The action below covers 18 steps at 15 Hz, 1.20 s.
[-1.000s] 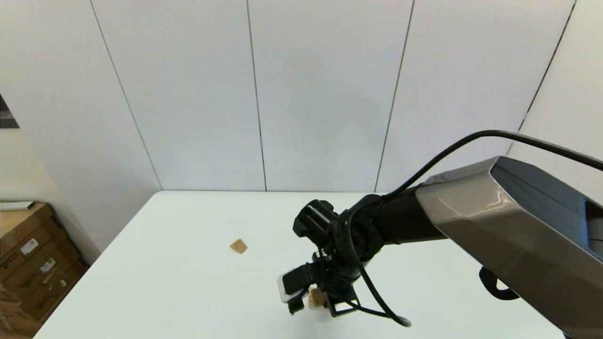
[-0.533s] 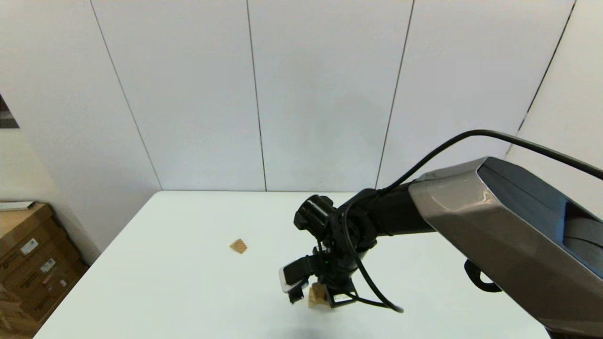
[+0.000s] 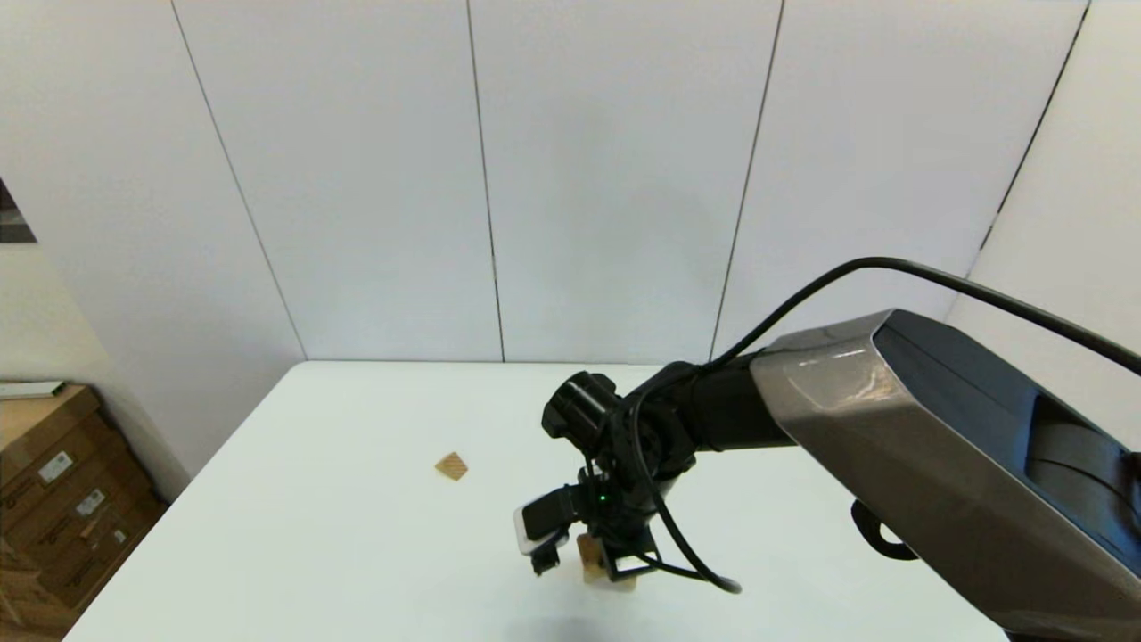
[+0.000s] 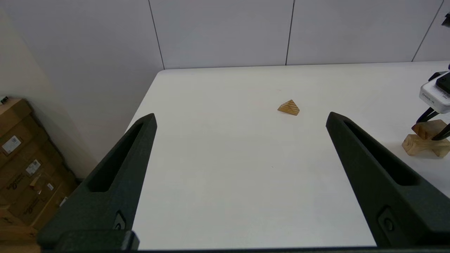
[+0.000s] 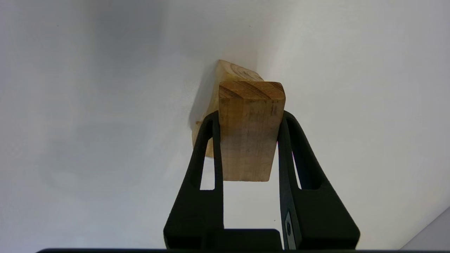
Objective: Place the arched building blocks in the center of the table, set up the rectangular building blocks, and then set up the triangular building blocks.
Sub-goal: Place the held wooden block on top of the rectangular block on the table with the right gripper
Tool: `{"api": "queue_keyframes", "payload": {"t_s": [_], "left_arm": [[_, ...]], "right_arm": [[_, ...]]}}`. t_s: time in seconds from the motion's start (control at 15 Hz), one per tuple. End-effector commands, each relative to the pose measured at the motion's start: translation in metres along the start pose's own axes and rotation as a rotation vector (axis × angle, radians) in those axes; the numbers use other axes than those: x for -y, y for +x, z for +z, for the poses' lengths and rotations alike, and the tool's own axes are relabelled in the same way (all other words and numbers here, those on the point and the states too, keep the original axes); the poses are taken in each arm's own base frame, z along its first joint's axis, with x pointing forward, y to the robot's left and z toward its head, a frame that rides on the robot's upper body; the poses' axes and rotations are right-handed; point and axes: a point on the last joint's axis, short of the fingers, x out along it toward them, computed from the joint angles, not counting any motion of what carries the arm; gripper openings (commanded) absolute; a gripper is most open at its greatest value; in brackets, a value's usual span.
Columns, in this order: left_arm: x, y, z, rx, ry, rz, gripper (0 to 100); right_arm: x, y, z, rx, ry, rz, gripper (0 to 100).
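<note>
Right gripper (image 5: 249, 119) clamped on rectangular block (image 5: 249, 140), slab between both fingers, directly over arched block (image 4: 423, 144) on table (image 4: 225, 168), left gripper (image 4: 240, 119) spread wide, empty, triangular block (image 4: 289, 107) beyond.

Bright, even overhead light; soft shadows on table (image 3: 357, 535); glare on right arm shell (image 3: 856, 392) at 3 o'clock; frames sharp.

Right gripper (image 5: 249, 119) fingers clamped; left gripper (image 4: 240, 119) fingers spread.
</note>
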Motion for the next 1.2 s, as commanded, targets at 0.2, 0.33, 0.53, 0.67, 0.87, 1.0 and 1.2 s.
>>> {"api": "queue_keyframes", "payload": {"t_s": [0.2, 0.33, 0.53, 0.67, 0.87, 1.0, 1.2], "left_arm": [[0.0000, 0.0003, -0.0008, -0.004, 0.000, 0.000, 100], [0.0000, 0.0003, -0.0008, -0.004, 0.000, 0.000, 100], [0.0000, 0.0003, -0.0008, -0.004, 0.000, 0.000, 100], [0.0000, 0.0003, -0.0008, -0.004, 0.000, 0.000, 100], [0.0000, 0.0003, -0.0008, -0.004, 0.000, 0.000, 100], [0.0000, 0.0003, -0.0008, -0.004, 0.000, 0.000, 100], [0.0000, 0.0003, -0.0008, -0.004, 0.000, 0.000, 100]], "right_arm": [[0.0003, 0.0015, 0.0003, -0.004, -0.001, 0.001, 0], [0.0010, 0.0004, 0.0005, -0.009, -0.003, -0.006, 0], [0.0005, 0.0002, 0.0004, -0.005, -0.001, -0.003, 0], [0.0001, 0.0009, 0.0008, -0.010, -0.003, -0.003, 0], [-0.0015, 0.0018, 0.0021, -0.015, -0.004, 0.003, 0], [-0.0028, 0.0024, 0.0035, -0.022, -0.007, 0.004, 0], [-0.0042, 0.0024, 0.0048, -0.029, 0.042, 0.007, 0]]}}
